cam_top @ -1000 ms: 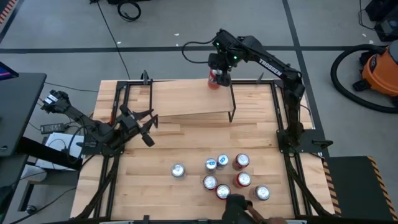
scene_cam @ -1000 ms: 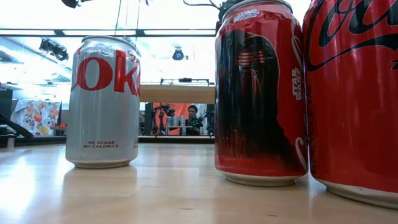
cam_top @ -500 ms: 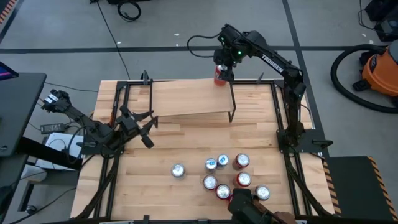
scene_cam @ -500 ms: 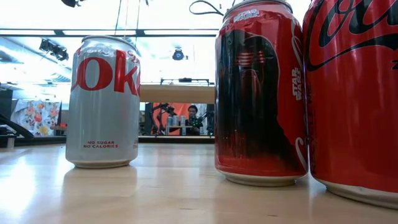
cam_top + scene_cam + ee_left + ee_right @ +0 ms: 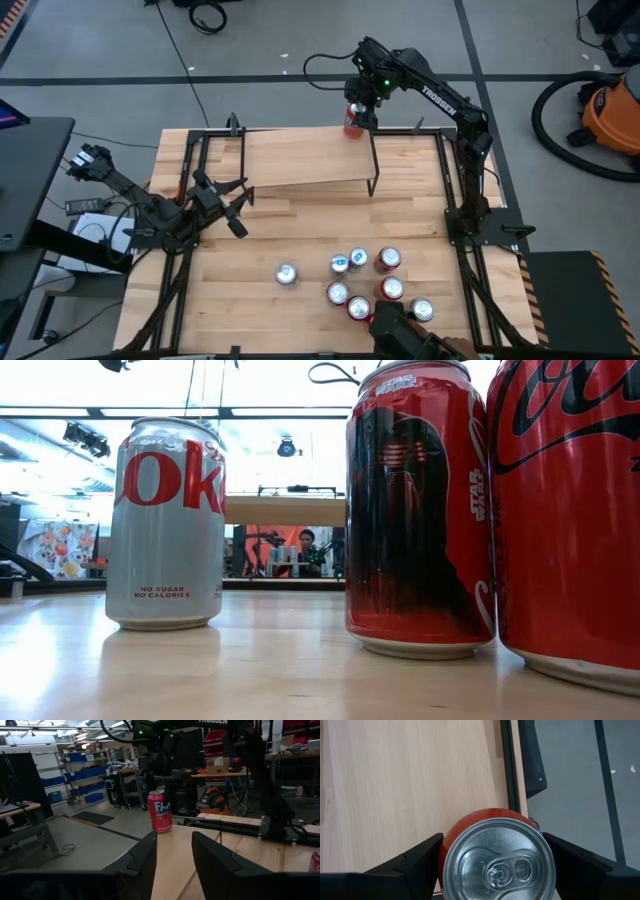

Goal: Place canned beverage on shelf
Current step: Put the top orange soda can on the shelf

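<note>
Table [image 5: 300,240]: I see the slatted wooden top from above, with black frame rails along both sides and both arms mounted at its edges.

Shelf [image 5: 300,158]: the light-wood board on thin black legs sits across the far part of the table; in my right wrist view its pale surface [image 5: 410,775] fills most of the picture, with a black edge rail running along one side.

Right arm: it reaches from the right side of the table up and over to the shelf's far right corner.

Left arm: it waits at the table's left side, its gripper [image 5: 225,200] just off the shelf's near left corner; the left wrist view shows its two dark fingers [image 5: 145,855] a narrow gap apart, with nothing between them.

Right gripper [image 5: 358,108]: it is directly above the can, one finger [image 5: 415,857] on each side of the can body; the fingers are spread wide around it, and I cannot tell whether they press on it.

Red can [image 5: 353,120]: it stands upright at the shelf's far right corner, close to the edge; I see its silver top and pull tab [image 5: 499,865] straight on between the right fingers, and its red side [image 5: 160,811] past the left fingers.

Spare cans [image 5: 360,280]: eight stand upright in a loose cluster on the near part of the table, well apart from both grippers; the low view shows a silver one [image 5: 166,525] and two red ones close up.
</note>
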